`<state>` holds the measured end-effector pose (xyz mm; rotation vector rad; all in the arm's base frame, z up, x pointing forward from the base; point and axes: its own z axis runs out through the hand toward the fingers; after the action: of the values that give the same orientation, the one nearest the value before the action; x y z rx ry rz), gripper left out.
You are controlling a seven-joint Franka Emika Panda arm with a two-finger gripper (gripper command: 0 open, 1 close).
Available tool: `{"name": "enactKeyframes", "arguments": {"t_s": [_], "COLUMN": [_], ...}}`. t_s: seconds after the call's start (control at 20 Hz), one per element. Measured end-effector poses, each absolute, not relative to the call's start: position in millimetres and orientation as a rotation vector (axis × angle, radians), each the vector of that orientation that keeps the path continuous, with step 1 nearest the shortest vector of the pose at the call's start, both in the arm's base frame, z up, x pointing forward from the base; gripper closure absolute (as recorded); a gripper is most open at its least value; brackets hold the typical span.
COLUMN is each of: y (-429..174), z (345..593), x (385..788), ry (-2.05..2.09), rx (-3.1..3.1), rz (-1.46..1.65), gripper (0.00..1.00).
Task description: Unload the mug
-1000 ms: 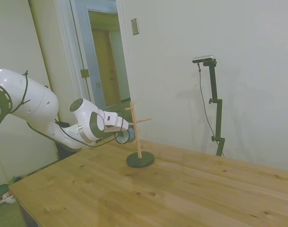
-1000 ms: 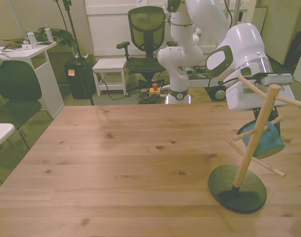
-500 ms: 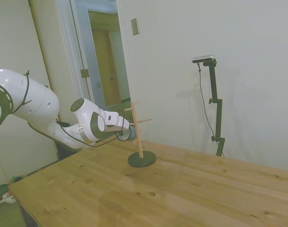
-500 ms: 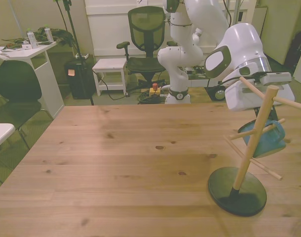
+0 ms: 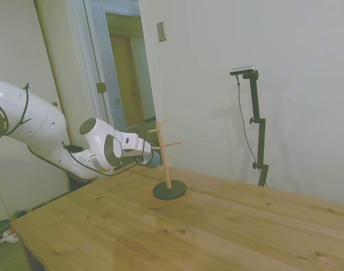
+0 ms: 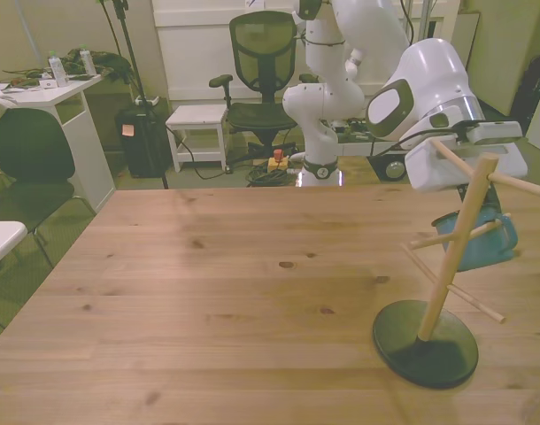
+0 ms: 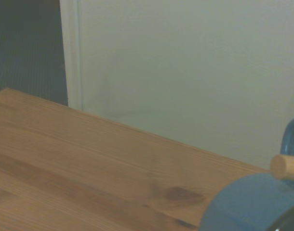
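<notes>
Mug (image 6: 488, 241) hangs at the peg stand (image 6: 451, 257), off the table (image 6: 208, 292), so unloading looks under way, not done. Judging from the front view, a lower peg points toward it, but I can't tell whether the handle is hooked or already clear. Left: free it from the pegs and set it down on the wood.

Gripper (image 6: 489, 202) sits right above the mug, at its 12 o'clock, close enough to be gripping it, and the fingers are pinching it.

From the stand's black base (image 6: 426, 341) the mug is up at about 1 o'clock. Side view: mug (image 5: 153, 160) is mostly hidden between the arm's tip and the post. Wrist view: blurry blue curve with a peg end (image 7: 287, 166) touching or just over it.
</notes>
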<state>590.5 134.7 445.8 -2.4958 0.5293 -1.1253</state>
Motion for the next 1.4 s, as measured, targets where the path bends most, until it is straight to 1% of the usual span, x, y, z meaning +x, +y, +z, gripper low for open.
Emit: {"name": "enactKeyframes", "arguments": {"t_s": [0.3, 0.5, 0.65, 0.95, 1.15, 1.2, 1.4], "y": [143, 166, 172, 174, 174, 169, 138], "z": [449, 444, 442, 423, 416, 416, 431], "x": [584, 570, 564, 542, 525, 523, 508], "ry": [0.451, 0.338, 0.319, 0.344, 0.405, 0.441, 0.55], "rx": [-2.487, -2.48, -2.484, -2.535, -2.575, -2.588, -2.649], "rz": [-1.148, -1.146, -1.131, -1.048, -0.987, -0.973, -0.947], "gripper": [1.0, 1.0, 1.0, 1.0, 1.0, 1.0, 1.0]}}
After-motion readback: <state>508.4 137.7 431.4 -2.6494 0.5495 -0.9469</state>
